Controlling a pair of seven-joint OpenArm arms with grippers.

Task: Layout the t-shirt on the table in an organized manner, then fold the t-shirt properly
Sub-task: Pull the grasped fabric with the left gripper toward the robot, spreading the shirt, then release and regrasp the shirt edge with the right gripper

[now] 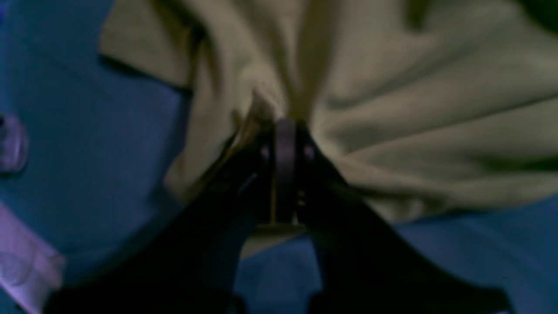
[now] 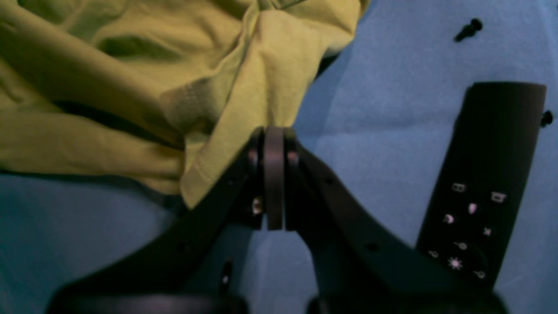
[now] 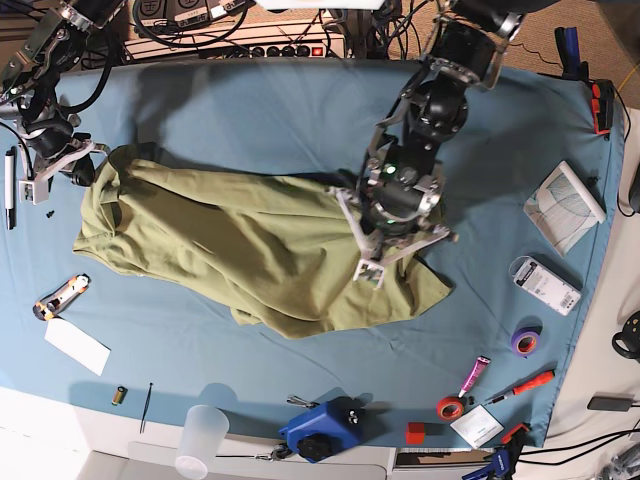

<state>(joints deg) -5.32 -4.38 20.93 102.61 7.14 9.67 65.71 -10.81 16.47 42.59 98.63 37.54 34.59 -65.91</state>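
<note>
In the base view the right claw (image 3: 62, 168) sits at the left, pinched shut on the t-shirt (image 3: 250, 250) at its far-left corner. The shirt's long axis runs rightward across the counter (image 3: 250, 100) to the left claw (image 3: 375, 262), clamped onto fabric near the opposite end. The garment is bunched between them; drawing apart should spread it.

Purple tape roll (image 3: 525, 341), red tape roll (image 3: 450, 407), red screwdriver (image 3: 521, 386), blue tool (image 3: 325, 428), clear plastic cup (image 3: 201, 439), black remote (image 2: 484, 183) around edges.
</note>
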